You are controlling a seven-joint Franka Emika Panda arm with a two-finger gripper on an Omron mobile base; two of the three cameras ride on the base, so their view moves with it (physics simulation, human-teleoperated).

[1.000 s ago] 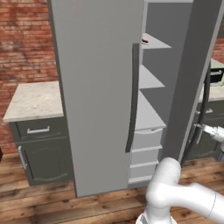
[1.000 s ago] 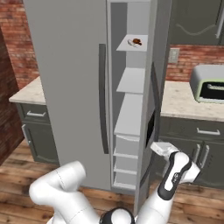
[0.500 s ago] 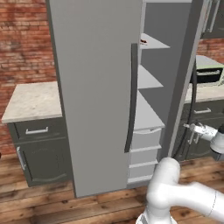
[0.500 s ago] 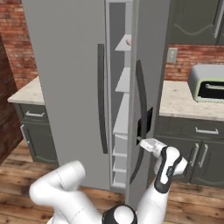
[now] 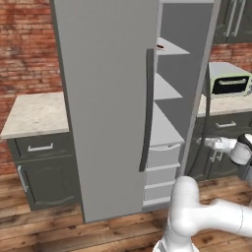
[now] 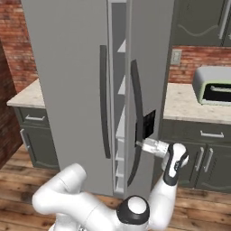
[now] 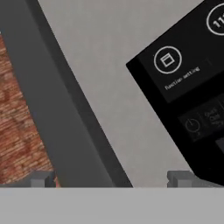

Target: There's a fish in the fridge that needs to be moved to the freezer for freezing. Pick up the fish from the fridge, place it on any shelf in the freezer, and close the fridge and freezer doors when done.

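Because the freezer door point(image 6: 149, 90) is to be swung shut, the gripper point(image 6: 143, 144) is pressed against its outer face, just below the black dispenser panel point(image 7: 188, 87), with jaws spread wide and nothing held. The fish point(image 5: 160, 47) is seen on the freezer's top shelf point(image 5: 172, 48), near its front edge.

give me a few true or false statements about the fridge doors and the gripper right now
1. The freezer door stands partly open. True.
2. The fridge door is wide open. False: it looks shut flat against the unit.
3. The gripper is at the freezer door, just below the black dispenser panel. True.
4. The gripper carries the fish. False: nothing sits between its fingertips in the hand view.
5. The toaster oven sits on the floor. False: it sits on the counter.
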